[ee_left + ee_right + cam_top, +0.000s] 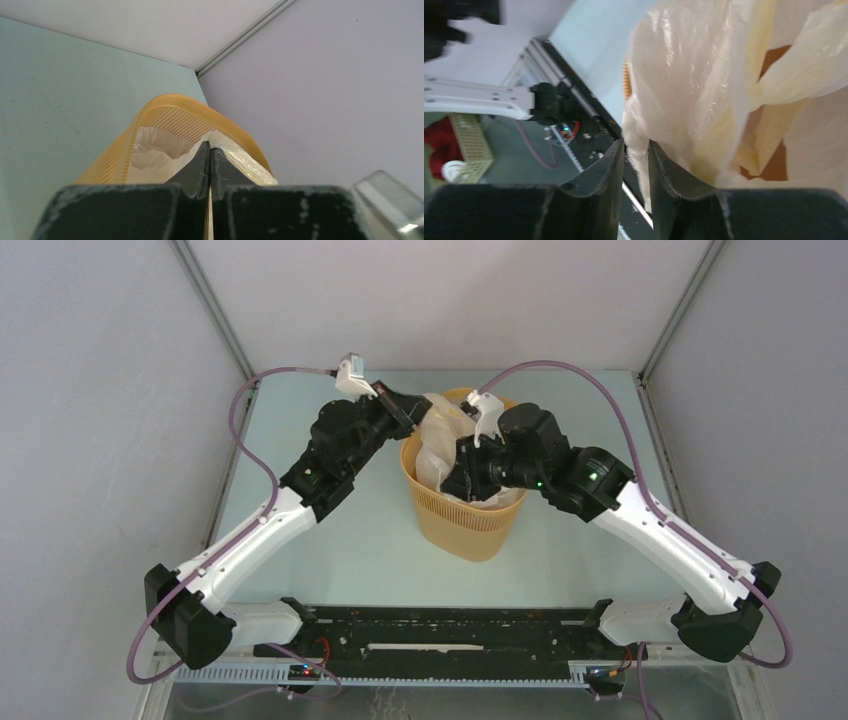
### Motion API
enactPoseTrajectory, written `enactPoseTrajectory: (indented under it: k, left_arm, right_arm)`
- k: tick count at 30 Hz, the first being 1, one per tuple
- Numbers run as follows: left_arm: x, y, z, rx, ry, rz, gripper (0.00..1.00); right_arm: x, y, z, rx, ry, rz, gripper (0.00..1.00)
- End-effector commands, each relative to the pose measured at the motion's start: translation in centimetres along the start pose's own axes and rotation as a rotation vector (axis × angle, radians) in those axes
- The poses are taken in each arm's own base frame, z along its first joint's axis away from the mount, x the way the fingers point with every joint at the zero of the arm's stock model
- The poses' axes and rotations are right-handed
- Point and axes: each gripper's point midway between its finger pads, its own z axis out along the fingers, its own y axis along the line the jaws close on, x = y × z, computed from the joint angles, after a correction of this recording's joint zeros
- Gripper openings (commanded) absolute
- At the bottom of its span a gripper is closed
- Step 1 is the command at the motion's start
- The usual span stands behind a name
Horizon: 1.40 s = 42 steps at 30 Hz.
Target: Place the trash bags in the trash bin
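The orange-yellow trash bin (470,525) stands upright mid-table. The cream-white trash bag (440,440) sits in its mouth, bunched and sticking up, with part hanging inside the near-left rim. My left gripper (405,412) is at the bin's far-left rim. In the left wrist view it (210,150) is shut on the bag at the bin's rim. My right gripper (462,472) is at the near-left rim. In the right wrist view its jaws (636,147) stand a narrow gap apart against the hanging bag (684,75).
Grey walls enclose the pale green table (330,540) on three sides. The black base rail (450,625) runs along the near edge. Purple cables (250,455) loop above both arms.
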Motion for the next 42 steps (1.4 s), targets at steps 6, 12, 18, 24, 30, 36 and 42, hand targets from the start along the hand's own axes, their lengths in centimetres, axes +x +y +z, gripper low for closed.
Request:
enactPoseTrajectory:
  k: [6,12,18,24,30,36,42]
  left_arm:
    - [-1.8,-2.2,-1.2,0.054,-0.016,-0.023,0.0]
    - [-1.3,-0.8,-2.4,0.031,-0.01,-0.028,0.0]
    - [-1.9,-0.5,-3.8,0.027,-0.029,-0.022,0.0]
    - [-1.7,-0.5,-4.1,0.033,-0.019,-0.044,0.0]
    - [-1.6,-0.4,-4.4,0.032,-0.02,-0.052,0.0]
    - [-1.9,0.1,-4.6,0.021,-0.03,-0.059,0.0]
    - [-1.8,0.4,-4.8,0.008,-0.026,-0.074,0.0]
  right_arm:
    - [2.1,-6.9,2.7,0.34,0.073,-0.131,0.36]
    - [-0.9,-2.4,-0.8,0.203,0.009,-0.065,0.46]
    - [-3.6,1.3,-8.2,0.076,-0.112,0.001,0.75]
    - [-4.4,-1.5,-13.0,0.194,-0.266,0.076,0.89]
    - [-4.1,-6.9,-14.1,0.315,-0.296,0.18,0.79]
    - [-3.1,-6.9,-12.0,0.177,-0.24,0.227,0.69]
    - [-2.3,-6.9,-9.7,0.127,-0.203,0.27,0.58]
